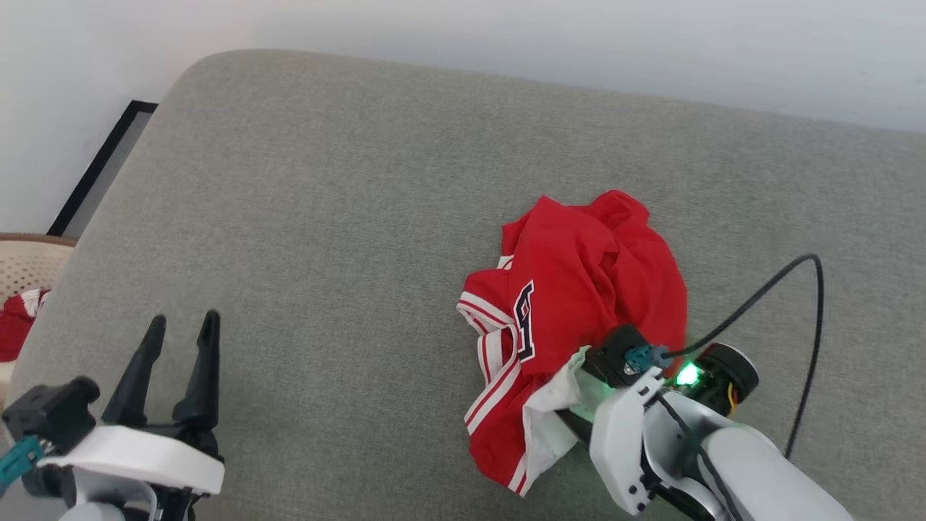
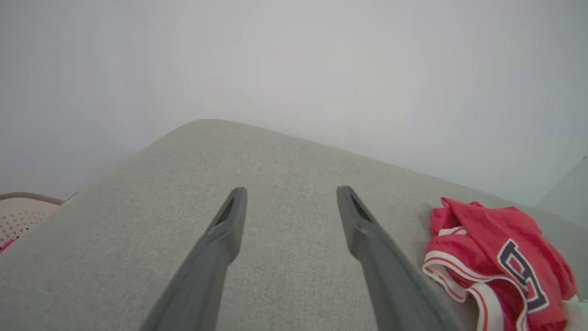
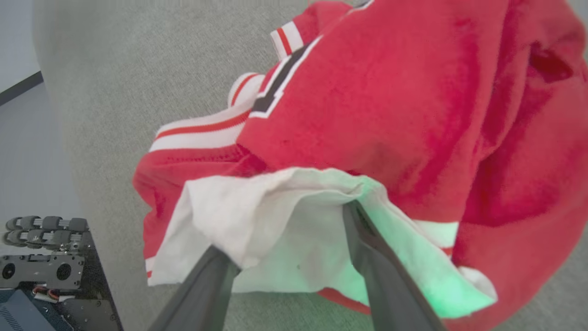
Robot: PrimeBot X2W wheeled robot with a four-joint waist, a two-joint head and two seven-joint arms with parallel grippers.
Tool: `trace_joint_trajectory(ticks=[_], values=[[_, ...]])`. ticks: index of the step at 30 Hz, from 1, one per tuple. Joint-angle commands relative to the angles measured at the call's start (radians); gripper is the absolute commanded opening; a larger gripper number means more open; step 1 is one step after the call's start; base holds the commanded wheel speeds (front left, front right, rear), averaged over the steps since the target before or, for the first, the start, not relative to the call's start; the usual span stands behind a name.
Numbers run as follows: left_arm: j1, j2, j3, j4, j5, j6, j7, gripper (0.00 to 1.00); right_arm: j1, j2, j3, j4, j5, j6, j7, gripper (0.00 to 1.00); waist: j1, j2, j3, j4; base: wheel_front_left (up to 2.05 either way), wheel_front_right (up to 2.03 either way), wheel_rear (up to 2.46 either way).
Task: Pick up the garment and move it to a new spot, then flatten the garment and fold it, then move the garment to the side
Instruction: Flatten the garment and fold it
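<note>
The right claw [image 3: 285, 230] sits low by the near edge of the grey upholstered cushion [image 1: 325, 217]. Its pale forearm reaches in from the near right corner, with a green light [image 1: 687, 375] glowing on the wrist and a black cable [image 1: 814, 325] looping above it. Its two dark fingers [image 3: 381, 276] stand wide apart and are pushed into the garment [image 1: 593, 289]. One tip is buried under a white sleeve and the other lies in the sleeve's fold, with white cloth slack between them and nothing pinched. The garment is a crumpled heap right of the cushion's middle, closer to the near edge than to the far one. It is red, and the white sleeve cloth at its near end is tinted green by the light. Red-and-white striped trim runs along its left side, and part of a black, white-outlined letter shows on a fold. The left claw [image 1: 184, 322] hovers at the near left corner, well apart from the garment, jaws wide and holding nothing. Beyond the cushion's left edge stands a beige perforated basket [image 1: 29, 264] with red cloth [image 1: 14, 325] in it.
</note>
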Motion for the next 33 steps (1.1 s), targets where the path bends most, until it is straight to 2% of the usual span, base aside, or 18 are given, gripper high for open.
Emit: trace_joint_trajectory(ticks=[1,6,12,20,22,27,32,33], values=[[0.01,-0.003,0.008,0.008,0.005,-0.005,-0.012,1.0,-0.007,0.006,0.004,0.001,0.009,0.0,0.011,0.0,0.0,-0.0001,0.002,0.003,0.0,0.0,0.0],[0.034,-0.025,0.049,0.015,-0.006,-0.008,-0.031,1.0,-0.013,-0.011,-0.016,-0.039,0.039,0.0,0.053,0.0,0.0,-0.0001,0.0,-0.008,0.0,0.0,0.0],[0.063,-0.035,0.088,0.001,0.004,-0.011,-0.038,1.0,0.011,-0.062,-0.104,-0.13,0.043,0.0,0.11,0.0,0.0,-0.0001,-0.003,-0.032,0.0,0.0,0.0],[0.084,-0.055,0.12,-0.017,0.025,-0.02,-0.04,1.0,0.056,-0.141,-0.321,-0.24,0.018,-0.001,0.187,0.0,0.0,-0.0001,0.001,-0.065,0.0,0.0,0.0],[0.081,-0.059,0.122,-0.018,0.029,-0.026,-0.04,1.0,0.068,-0.142,-0.349,-0.254,0.025,0.0,0.201,0.0,0.0,-0.0001,0.003,-0.069,0.0,0.0,0.0],[0.074,-0.07,0.127,-0.016,0.039,-0.034,-0.04,1.0,0.109,-0.135,-0.337,-0.289,0.063,0.0,0.227,0.0,0.0,-0.0001,0.004,-0.072,0.0,0.0,0.0],[0.072,-0.083,0.125,-0.015,0.049,-0.04,-0.04,1.0,0.133,-0.131,-0.261,-0.33,0.106,0.0,0.255,0.0,0.0,-0.0001,0.008,-0.065,0.0,0.0,0.0],[0.07,-0.083,0.125,-0.014,0.053,-0.04,-0.04,1.0,0.138,-0.132,-0.241,-0.339,0.118,0.0,0.263,0.16,0.0,-0.0001,0.009,-0.061,0.0,0.0,0.0]])
